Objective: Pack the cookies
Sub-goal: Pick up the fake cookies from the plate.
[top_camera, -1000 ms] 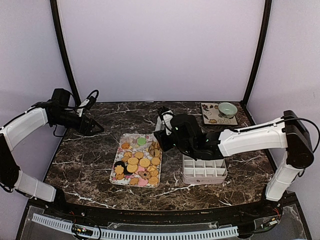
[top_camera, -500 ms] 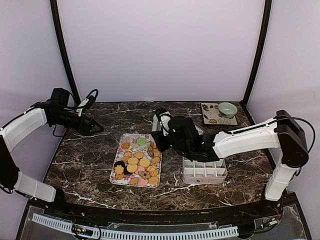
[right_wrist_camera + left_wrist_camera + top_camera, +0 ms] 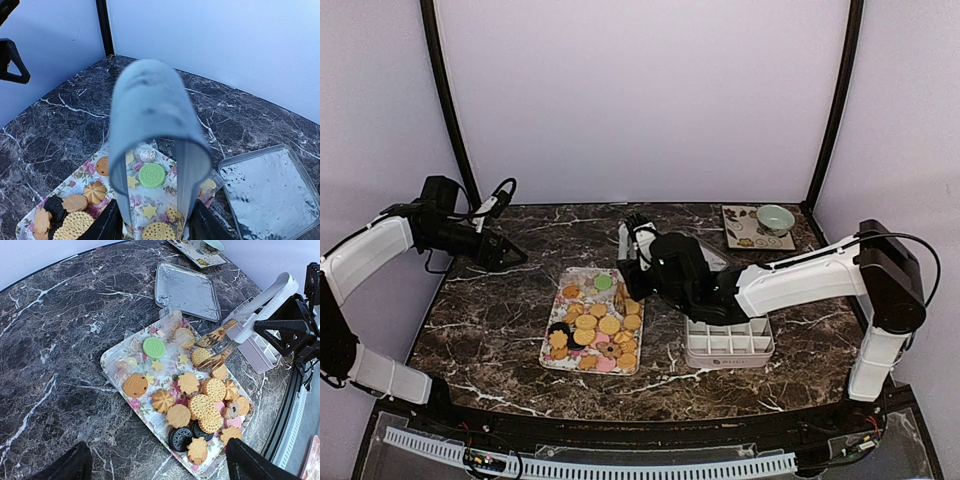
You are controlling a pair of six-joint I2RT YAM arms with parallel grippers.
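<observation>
Dark marble table from above, cookies on floral tray mid-table, left gripper spread wide well left of it, left wrist view, tongs tips over the cookies, right wrist view, right gripper clamping the tongs

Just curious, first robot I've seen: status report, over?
Left end effector open, aside. Right end effector shut on tongs over cookies. Divided box looks empty. Nothing blocking.

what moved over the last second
The right gripper, shut on the silver metal tongs, shifted a little left, tips over the floral tray's right side. The open left gripper, the round tan cookies and the white divided box stayed put.
</observation>
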